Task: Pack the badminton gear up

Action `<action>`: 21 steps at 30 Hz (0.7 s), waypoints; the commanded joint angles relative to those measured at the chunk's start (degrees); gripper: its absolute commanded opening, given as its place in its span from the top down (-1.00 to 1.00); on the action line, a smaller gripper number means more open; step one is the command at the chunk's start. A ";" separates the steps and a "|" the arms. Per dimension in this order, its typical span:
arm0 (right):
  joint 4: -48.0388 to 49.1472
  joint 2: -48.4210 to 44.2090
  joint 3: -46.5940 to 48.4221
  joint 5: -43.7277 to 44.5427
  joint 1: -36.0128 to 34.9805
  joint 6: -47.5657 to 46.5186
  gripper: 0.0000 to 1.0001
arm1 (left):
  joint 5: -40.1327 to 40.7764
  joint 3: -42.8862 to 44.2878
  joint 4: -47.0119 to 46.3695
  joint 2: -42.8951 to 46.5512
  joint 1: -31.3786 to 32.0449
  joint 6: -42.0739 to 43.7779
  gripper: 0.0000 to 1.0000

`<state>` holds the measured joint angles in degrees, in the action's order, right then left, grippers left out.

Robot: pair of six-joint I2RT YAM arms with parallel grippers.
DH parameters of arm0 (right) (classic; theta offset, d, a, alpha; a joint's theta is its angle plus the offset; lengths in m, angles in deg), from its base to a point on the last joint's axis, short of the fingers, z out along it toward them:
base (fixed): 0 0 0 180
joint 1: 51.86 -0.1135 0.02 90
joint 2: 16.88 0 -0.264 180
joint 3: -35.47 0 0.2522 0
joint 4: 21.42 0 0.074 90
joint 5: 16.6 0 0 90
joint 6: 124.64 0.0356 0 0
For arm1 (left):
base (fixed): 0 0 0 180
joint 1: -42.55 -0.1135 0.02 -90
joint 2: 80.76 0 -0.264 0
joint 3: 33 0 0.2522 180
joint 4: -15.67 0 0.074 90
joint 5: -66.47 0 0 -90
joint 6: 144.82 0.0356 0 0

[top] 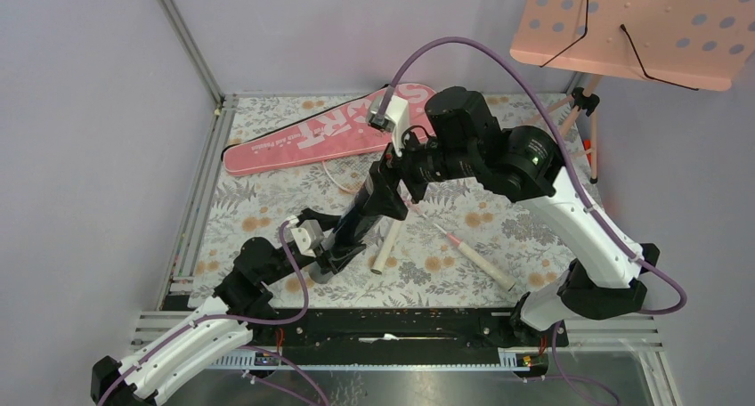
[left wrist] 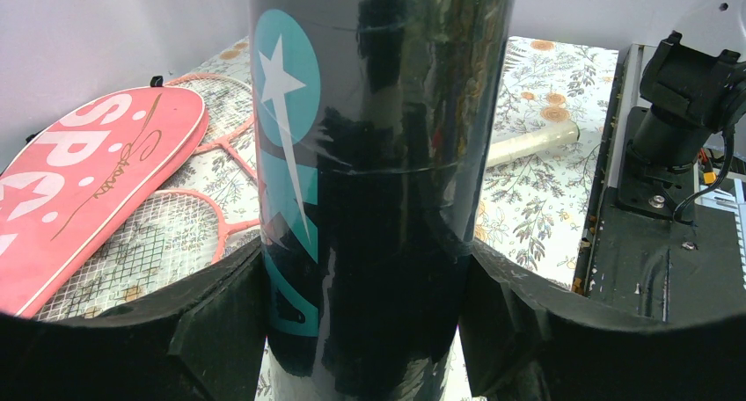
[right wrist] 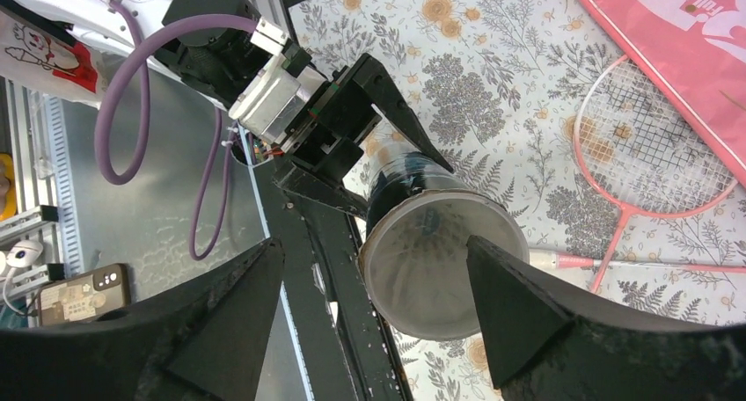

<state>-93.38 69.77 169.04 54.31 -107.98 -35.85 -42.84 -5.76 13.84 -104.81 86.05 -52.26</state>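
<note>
My left gripper (left wrist: 365, 331) is shut on the black tube (left wrist: 378, 155), which has teal markings, and holds it tilted over the table's near middle (top: 361, 212). A cloudy translucent lid (right wrist: 435, 260) covers the tube's upper end. My right gripper (right wrist: 378, 304) hangs open just above that end, its fingers wide apart and holding nothing. Two pink-framed rackets lie on the flowered cloth; one head (right wrist: 647, 150) shows beside the long pink "SPORT" bag (top: 320, 130), and their pale handles (top: 387, 246) (top: 481, 262) point toward the near edge.
A pink perforated music stand (top: 623, 28) on tripod legs rises at the back right. The black base rail (top: 401, 321) runs along the near edge. Grey walls and a metal frame post (top: 187, 41) close in the left and back.
</note>
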 commanded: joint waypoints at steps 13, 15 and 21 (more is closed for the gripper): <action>1.88 1.03 -3.98 -3.18 0.48 0.86 -0.72 | -0.59 0.37 -6.38 1.19 0.00 0.51 0.57; 1.84 1.26 -3.91 -3.37 0.48 1.65 -0.73 | -0.54 0.41 -6.38 1.06 0.00 0.51 0.57; 2.39 1.61 -5.14 -5.86 0.40 3.58 -0.99 | -0.03 0.41 -6.38 1.42 0.00 0.42 0.58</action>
<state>-91.32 70.25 165.55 52.67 -107.56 -34.34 -42.56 -6.57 14.58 -104.44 86.03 -52.28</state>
